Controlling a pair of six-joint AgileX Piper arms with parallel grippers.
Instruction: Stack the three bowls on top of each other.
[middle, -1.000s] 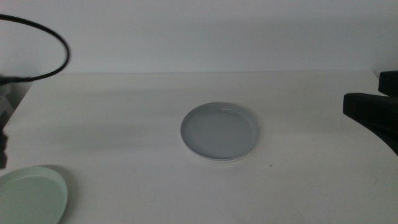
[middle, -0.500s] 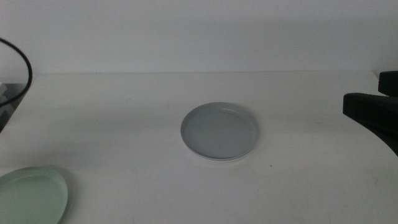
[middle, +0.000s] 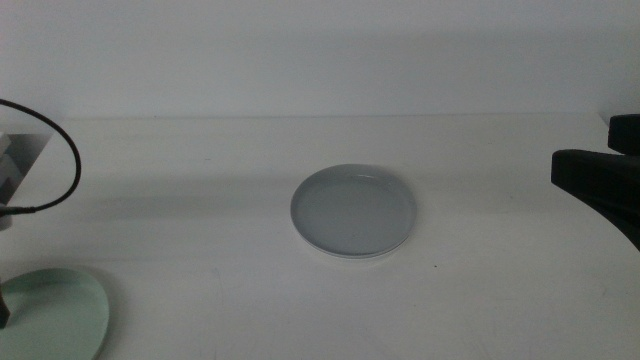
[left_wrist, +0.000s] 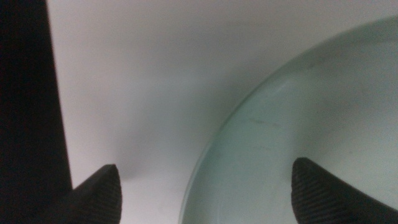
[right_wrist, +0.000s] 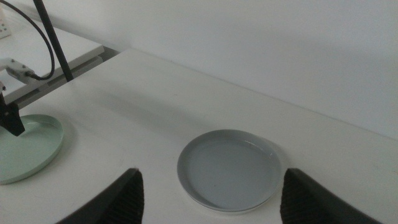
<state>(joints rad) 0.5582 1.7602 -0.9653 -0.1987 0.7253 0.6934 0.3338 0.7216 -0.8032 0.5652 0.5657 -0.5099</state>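
Note:
The grey bowl (middle: 352, 211) lies at the table's middle; a thin white rim (middle: 350, 256) under its near edge looks like the white bowl beneath it. The mint green bowl (middle: 55, 315) lies at the near left corner. My left gripper (middle: 6, 310) is at that bowl's left edge. In the left wrist view it (left_wrist: 208, 186) is open, with its jaws on either side of the mint bowl's (left_wrist: 298, 112) rim. My right gripper (right_wrist: 214, 199) is open and empty, held high at the right, facing the grey bowl (right_wrist: 227, 168).
The white table (middle: 200, 170) ends at a pale wall at the back. A black cable (middle: 70, 170) loops over the table's left edge. The right arm's dark body (middle: 595, 180) sits at the right edge.
My left gripper has come down to the mint bowl's left edge and its cable loop has shifted. The bowls and the right arm have not moved.

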